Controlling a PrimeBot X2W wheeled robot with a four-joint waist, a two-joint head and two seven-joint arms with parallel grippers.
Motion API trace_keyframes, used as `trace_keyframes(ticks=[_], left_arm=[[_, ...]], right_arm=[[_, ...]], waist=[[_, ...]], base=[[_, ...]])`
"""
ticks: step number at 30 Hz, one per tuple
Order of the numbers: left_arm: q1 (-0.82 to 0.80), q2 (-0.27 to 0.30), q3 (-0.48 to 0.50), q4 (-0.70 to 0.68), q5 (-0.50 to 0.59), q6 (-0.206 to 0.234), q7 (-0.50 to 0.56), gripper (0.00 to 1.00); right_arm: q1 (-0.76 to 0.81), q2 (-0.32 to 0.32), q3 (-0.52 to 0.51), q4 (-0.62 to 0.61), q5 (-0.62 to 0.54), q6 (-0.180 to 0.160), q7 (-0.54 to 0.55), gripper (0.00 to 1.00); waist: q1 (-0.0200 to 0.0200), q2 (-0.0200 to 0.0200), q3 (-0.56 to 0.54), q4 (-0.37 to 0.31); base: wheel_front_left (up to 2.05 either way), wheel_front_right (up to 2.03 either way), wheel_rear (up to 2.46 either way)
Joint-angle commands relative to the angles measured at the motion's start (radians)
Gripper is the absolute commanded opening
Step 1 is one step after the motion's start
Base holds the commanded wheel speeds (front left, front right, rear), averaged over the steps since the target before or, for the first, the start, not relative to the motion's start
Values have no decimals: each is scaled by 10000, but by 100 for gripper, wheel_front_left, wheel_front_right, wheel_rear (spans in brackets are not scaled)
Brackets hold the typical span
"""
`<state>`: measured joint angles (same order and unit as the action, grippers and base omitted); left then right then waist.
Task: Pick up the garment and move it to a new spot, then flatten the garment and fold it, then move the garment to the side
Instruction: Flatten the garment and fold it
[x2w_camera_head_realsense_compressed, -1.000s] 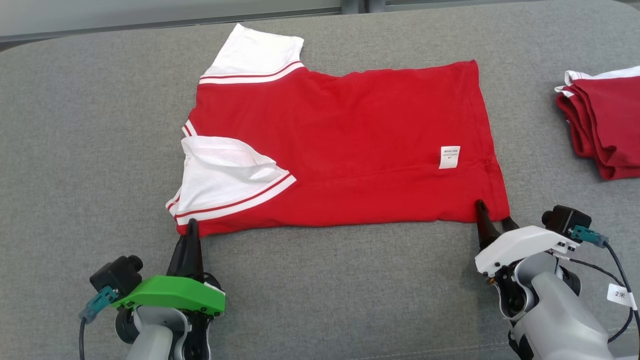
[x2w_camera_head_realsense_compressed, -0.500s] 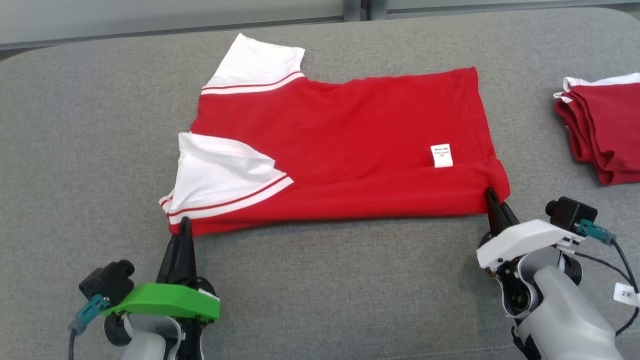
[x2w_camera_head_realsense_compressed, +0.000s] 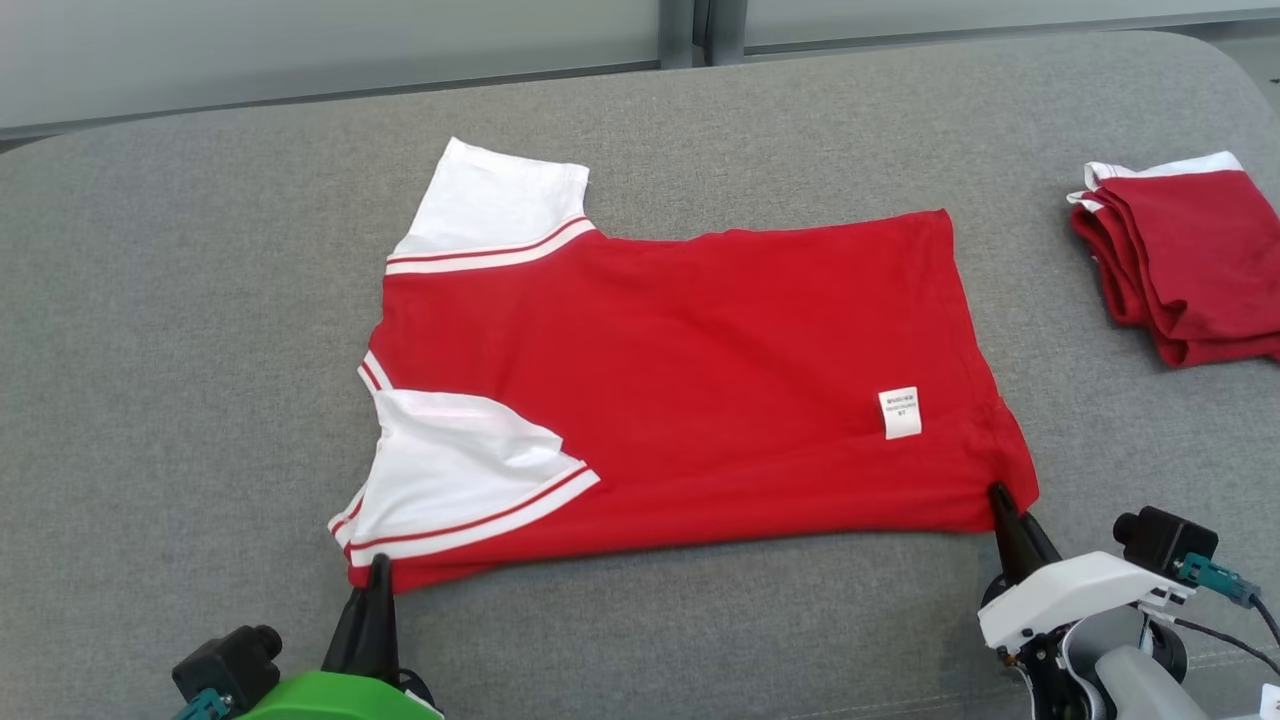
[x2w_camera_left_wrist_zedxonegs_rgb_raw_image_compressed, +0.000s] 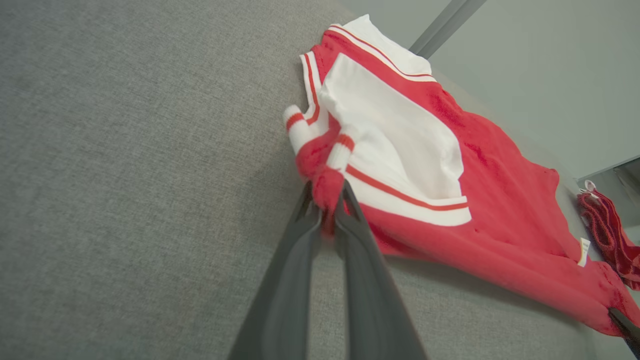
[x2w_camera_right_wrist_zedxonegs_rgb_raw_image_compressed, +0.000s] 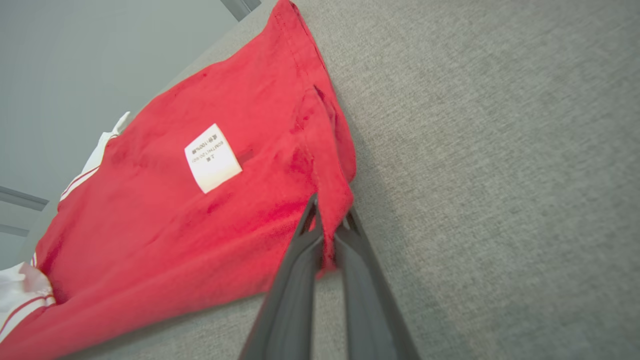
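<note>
Left hand (x2w_camera_head_realsense_compressed: 377, 578) clamps T-shirt (x2w_camera_head_realsense_compressed: 700, 380) at sleeve-end corner, right hand (x2w_camera_head_realsense_compressed: 1000, 497) at hem corner; long axis spans them, along bench (x2w_camera_head_realsense_compressed: 180, 300) near edge.

Quick count of what's on the one grey cushion (x2w_camera_head_realsense_compressed: 200, 300): one red shirt (x2w_camera_head_realsense_compressed: 680, 380), with two white sleeves (x2w_camera_head_realsense_compressed: 500, 195) and a single little white label (x2w_camera_head_realsense_compressed: 900, 412). One folded pile (x2w_camera_head_realsense_compressed: 1180, 270) of the same red stuff, can't tell how many pieces. Two grippers, the left gripper (x2w_camera_head_realsense_compressed: 378, 570) and the right gripper (x2w_camera_head_realsense_compressed: 997, 495), plus two small black cameras (x2w_camera_head_realsense_compressed: 225, 670).
</note>
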<state>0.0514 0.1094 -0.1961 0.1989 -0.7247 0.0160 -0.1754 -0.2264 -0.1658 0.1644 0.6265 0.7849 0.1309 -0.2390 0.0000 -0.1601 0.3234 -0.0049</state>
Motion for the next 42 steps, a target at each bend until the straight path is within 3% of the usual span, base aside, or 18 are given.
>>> trace_keyframes(ticks=[1,6,7,8,9,10,11,18,26,34,42], left_arm=[[206,130,-29,107,93,183,147,0],[-94,151,-164,596,223,412,373,0],[-164,133,-181,689,216,434,390,12],[-218,117,-187,785,211,459,380,40],[-218,117,-187,785,211,459,380,40],[-254,114,-187,877,224,480,370,93],[-267,122,-189,966,242,507,396,100],[-56,366,-173,1090,259,648,600,100],[-929,1157,-188,217,802,741,887,100],[-3414,1951,-598,-160,1336,349,2112,100],[-6325,2353,-1019,1256,1755,-20,3326,100]], right_arm=[[222,32,-137,80,-100,-4,65,0],[133,134,-229,482,-428,-6,126,0],[107,127,-251,549,-478,-6,118,11],[87,127,-258,599,-550,-6,103,33],[87,127,-258,599,-550,-6,103,33],[75,157,-263,637,-610,-6,85,47],[76,182,-295,649,-636,-6,60,98],[444,64,-716,512,-1004,-4,-97,100],[576,-215,-1531,-545,-1843,-3,-211,100],[148,-144,-1613,-2248,-2740,-3,94,100],[-523,206,-1108,-3442,-3035,-3,554,100]], waist=[[0,1,-57,-54],[0,1,-130,-62],[0,1,-136,-60],[0,1,-142,-61],[0,1,-142,-61],[0,1,-146,-66],[0,1,-147,-76],[0,1,-82,-160],[0,1,123,-314],[0,1,698,-683],[0,1,1959,-1485]], base=[[0,0,0],[0,0,0],[0,0,0],[0,0,0],[0,0,0],[0,0,0],[0,0,0],[0,0,0],[0,0,0],[0,0,0],[0,0,0]])
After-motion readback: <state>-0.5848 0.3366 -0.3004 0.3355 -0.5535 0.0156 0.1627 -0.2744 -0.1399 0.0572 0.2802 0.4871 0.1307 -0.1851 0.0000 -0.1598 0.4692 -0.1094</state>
